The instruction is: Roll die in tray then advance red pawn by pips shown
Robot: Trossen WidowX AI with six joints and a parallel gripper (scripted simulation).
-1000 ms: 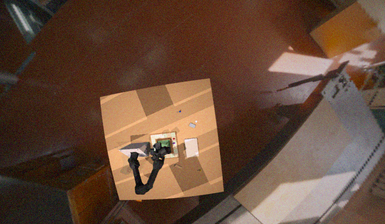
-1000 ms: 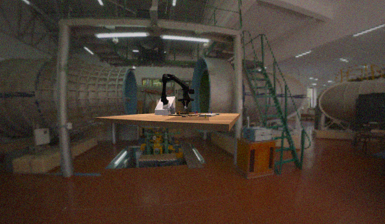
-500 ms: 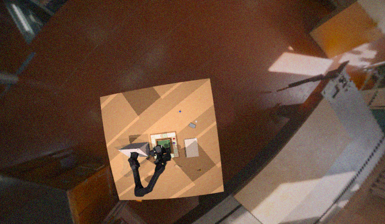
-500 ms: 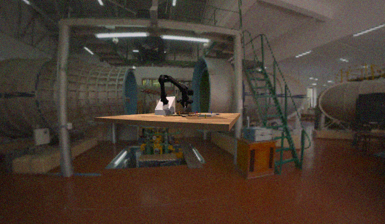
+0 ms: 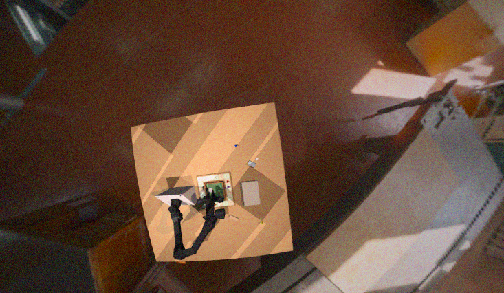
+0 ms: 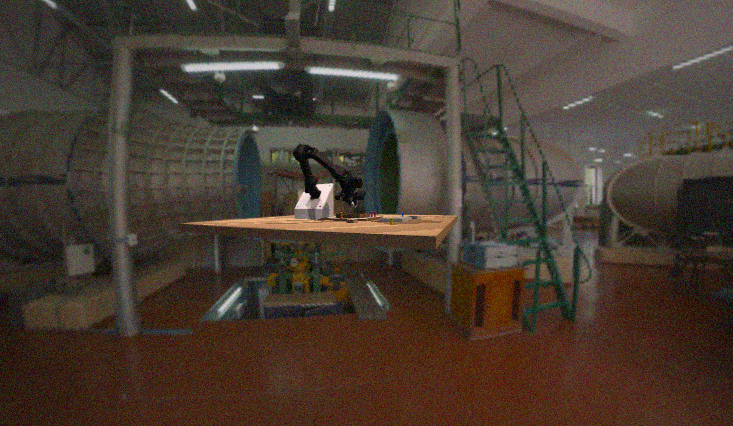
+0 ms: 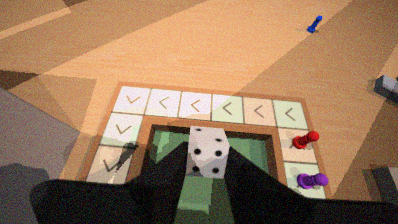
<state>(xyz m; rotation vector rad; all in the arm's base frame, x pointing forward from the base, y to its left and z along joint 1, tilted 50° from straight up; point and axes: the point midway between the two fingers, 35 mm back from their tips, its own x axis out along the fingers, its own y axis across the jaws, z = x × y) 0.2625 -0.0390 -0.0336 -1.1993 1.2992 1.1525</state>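
- Die (image 7: pixel 207 152), wrist view: clamped between the two fingertips of the gripper (image 5: pixel 212 190) (image 6: pixel 354 203) (image 7: pixel 205 149), over the green tray (image 5: pixel 218 186) (image 7: pixel 250 150). Several pips show on the side facing the camera.
- Same view: red pawn (image 5: pixel 227 181) (image 7: pixel 305 140) on a square of the right-hand track, purple pawn (image 5: pixel 228 187) (image 7: pixel 312 180) on the next square, nearer the camera. Arrows on the far row point left. Blue pawn (image 5: pixel 235 146) (image 7: pixel 315 24) off the board, well apart.
- Top view: arm reaches over the board (image 5: pixel 232 200) (image 7: pixel 212 93); gripper above the tray area. Die too small to make out surely.
- Exterior view: gripper hangs above the table (image 6: pixel 305 227), tilted; die's height over the tray hard to judge.
- Step in hand, by my reading: the roll. Next move calls for opening the fingers inside the tray walls so the die tumbles; a tilted release could send it against a wall. Count and pawn move come after.
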